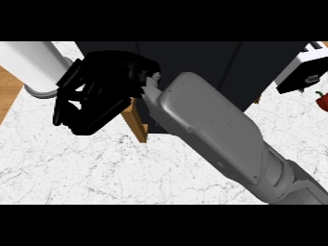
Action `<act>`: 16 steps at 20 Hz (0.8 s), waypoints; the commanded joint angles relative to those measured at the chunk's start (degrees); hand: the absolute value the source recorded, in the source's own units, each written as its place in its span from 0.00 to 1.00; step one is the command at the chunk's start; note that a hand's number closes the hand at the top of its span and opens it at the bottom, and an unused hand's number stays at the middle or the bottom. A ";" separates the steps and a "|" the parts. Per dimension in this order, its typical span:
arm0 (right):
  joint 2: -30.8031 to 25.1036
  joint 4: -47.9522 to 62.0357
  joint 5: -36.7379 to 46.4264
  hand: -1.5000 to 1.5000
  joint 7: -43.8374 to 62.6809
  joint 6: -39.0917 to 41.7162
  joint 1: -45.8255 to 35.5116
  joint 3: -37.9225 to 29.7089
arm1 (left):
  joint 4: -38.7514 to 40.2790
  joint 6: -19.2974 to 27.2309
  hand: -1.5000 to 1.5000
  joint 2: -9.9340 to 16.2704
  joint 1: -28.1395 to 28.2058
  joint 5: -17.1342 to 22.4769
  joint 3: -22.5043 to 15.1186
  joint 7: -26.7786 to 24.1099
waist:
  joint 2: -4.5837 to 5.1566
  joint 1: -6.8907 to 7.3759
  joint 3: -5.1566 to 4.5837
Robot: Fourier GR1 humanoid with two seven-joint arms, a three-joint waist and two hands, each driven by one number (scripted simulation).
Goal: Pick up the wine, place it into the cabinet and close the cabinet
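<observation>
While your right hand [95, 91], fingers loosely spread and gripping nothing, sits by the cabinet [195, 57] door edge [136, 120] mid-frame, wine's out of sight; prob. closing step — next, push door shut.

Your right forearm [223, 139] comes in from the lower right edge and runs diagonally up toward the upper left, its grey shell filling much of the middle of the view. At its end, the right hand [95, 91] sits well forward, turned palm-down toward the left. Its black fingers [78, 113] hang curled downward with gaps between them. They close on nothing.
</observation>
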 commanded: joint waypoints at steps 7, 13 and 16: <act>0.09 15.80 -7.23 1.00 -6.63 11.37 -4.89 -4.72 | 4.02 -6.89 0.00 -4.26 0.79 -3.79 3.85 0.39 | -0.13 -0.53 0.02; -1.52 21.24 -7.59 1.00 -9.36 12.21 -4.87 -7.31 | 3.38 -5.40 0.00 -5.24 -0.80 -3.06 5.58 3.56 | 0.08 -1.04 0.01; -1.89 23.31 -4.72 1.00 -13.97 10.89 -4.95 -7.05 | 4.30 -6.05 0.00 -4.70 -2.37 -2.00 6.61 5.46 | 0.43 -1.13 -0.03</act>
